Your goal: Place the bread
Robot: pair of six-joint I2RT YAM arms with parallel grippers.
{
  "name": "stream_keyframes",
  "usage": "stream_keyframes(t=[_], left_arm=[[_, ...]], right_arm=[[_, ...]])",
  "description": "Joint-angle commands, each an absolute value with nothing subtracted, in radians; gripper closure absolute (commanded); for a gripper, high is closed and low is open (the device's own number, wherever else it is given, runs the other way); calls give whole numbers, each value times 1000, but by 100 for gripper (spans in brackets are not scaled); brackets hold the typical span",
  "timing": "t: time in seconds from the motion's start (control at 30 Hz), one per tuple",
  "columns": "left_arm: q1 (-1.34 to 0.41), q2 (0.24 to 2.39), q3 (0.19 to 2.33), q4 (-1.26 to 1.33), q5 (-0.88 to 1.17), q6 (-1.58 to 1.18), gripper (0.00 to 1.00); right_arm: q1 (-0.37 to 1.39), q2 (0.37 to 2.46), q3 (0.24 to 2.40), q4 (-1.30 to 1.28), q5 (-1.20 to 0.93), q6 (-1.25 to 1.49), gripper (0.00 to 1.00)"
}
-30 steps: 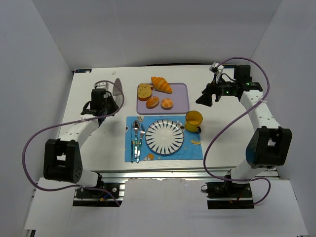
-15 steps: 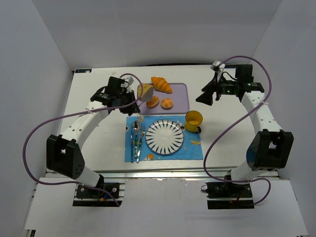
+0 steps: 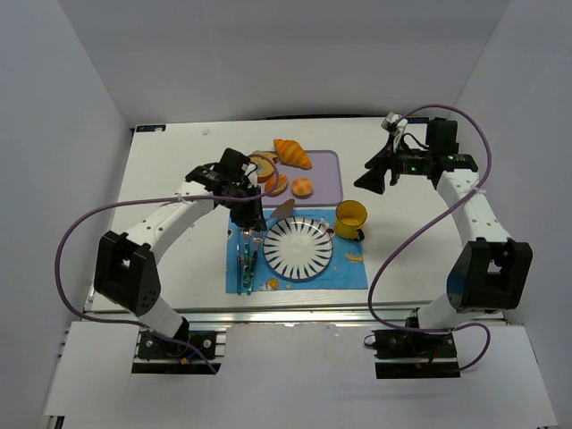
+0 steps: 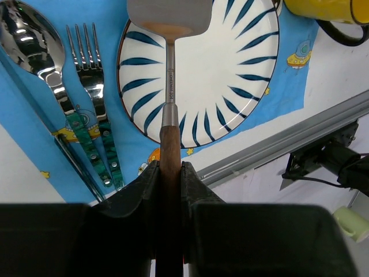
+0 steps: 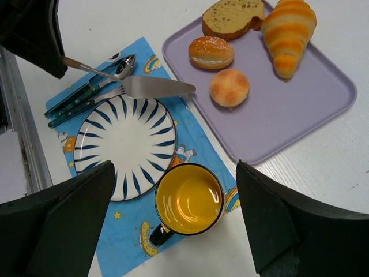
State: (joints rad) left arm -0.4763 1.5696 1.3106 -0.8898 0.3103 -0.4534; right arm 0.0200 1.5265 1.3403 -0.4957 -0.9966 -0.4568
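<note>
Holding a spatula (image 3: pixel 281 209), left hand (image 3: pixel 251 215) hovers near bread (image 3: pixel 277 185).

Pretty full setup here. A white counter (image 3: pixel 161 152) is covered near its front edge by a blue cartoon placemat (image 3: pixel 344 277). A white plate (image 3: pixel 299 248) with dark blue rays is set on the middle of the mat. A spoon (image 4: pixel 26 34) and a fork (image 4: pixel 86 57), both with green handles, are laid side by side just left of it. A yellow mug (image 3: pixel 350 217) is parked just beside the plate, at the mat's far right corner. Behind the mat a lilac tray (image 5: pixel 300 109) is placed. On it are found a striped croissant (image 5: pixel 288 32), a slice of seeded loaf (image 5: pixel 233 17) and a round orange-and-white bun (image 5: pixel 229 88). A wooden-handled spatula (image 5: pixel 155 88) is seen raised off the mat, with its metal blade by the plate's far rim.
</note>
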Motion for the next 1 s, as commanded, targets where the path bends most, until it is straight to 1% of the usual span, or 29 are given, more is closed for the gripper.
stream_keyframes(t=[0.0, 0.53, 0.97], left_arm=[[-479, 1566, 1345, -876, 345, -453, 100], [-479, 1649, 1387, -835, 296, -431, 100], [-446, 1701, 1396, -804, 198, -443, 100]], right_arm=[[20, 1494, 1330, -471, -1011, -453, 11], [18, 1483, 1292, -468, -1009, -449, 10], [18, 1485, 1281, -457, -1015, -440, 11]])
